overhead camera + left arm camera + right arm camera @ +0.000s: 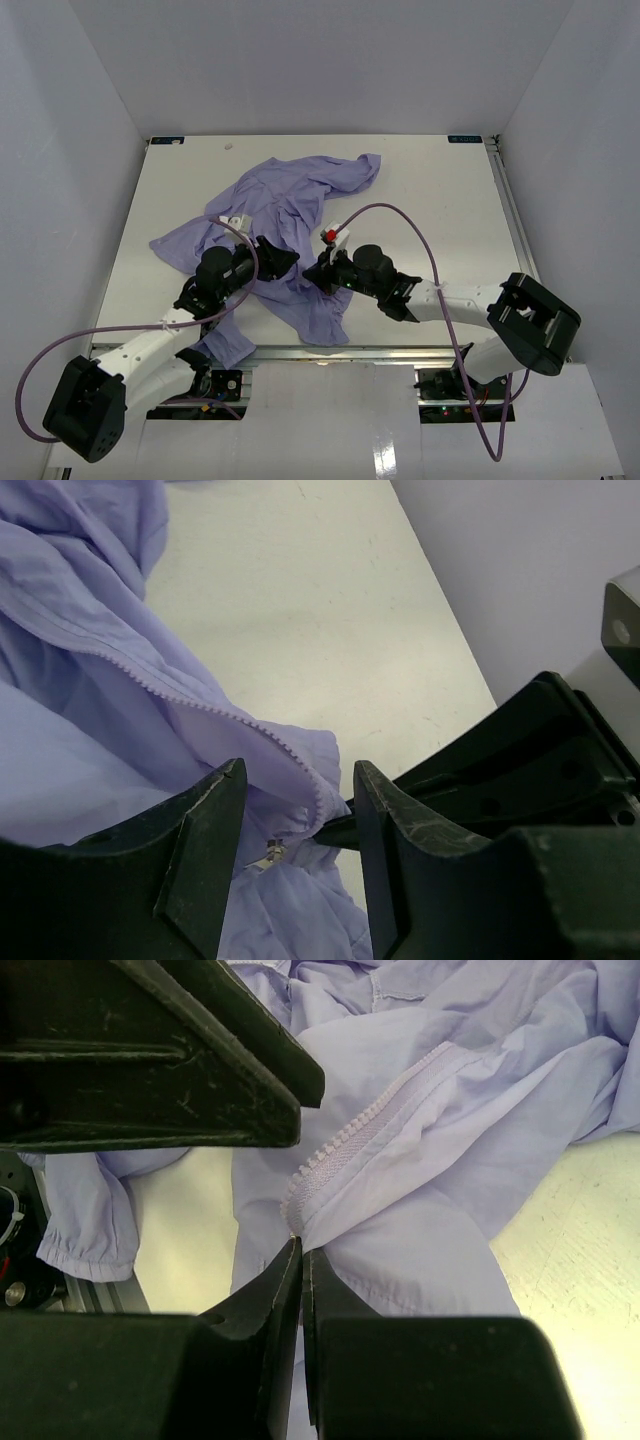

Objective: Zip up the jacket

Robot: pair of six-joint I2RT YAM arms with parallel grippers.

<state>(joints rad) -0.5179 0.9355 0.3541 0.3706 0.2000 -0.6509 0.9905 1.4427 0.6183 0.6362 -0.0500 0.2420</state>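
**Operator:** Where is the jacket?

**Spotter:** Your jacket (290,200) lies crumpled on the table (440,200), left of its middle. It runs from close to the far edge down to the near edge. One sleeve spreads toward the left edge, and a gathered cuff (80,1250) rests right at the near edge.

**Operator:** And my two tools?

**Spotter:** Both are over the cloth, closer to the near edge than the far one, with their tips facing each other and close together. Your left tool (295,815) is released. Its fingers (195,865) stand apart, and a folded edge of the jacket lies in the gap between them. The zipper teeth (200,705) curve along that edge, and a small metal zipper pull (265,858) hangs just below it, between the fingers. I can't tell whether either finger touches the cloth.

**Operator:** The right one?

**Spotter:** Your right tool (301,1252) is clenched, grasping the jacket. Its tips are pressed together on the fabric at the end of the line of teeth, and the cloth rises into a small ridge there. In the left wrist view its dark tip pokes in from the right and meets the folded edge beside the pull.

**Operator:** Anything else on the table?

**Spotter:** A purple cable (400,215) arcs above it from your right arm.
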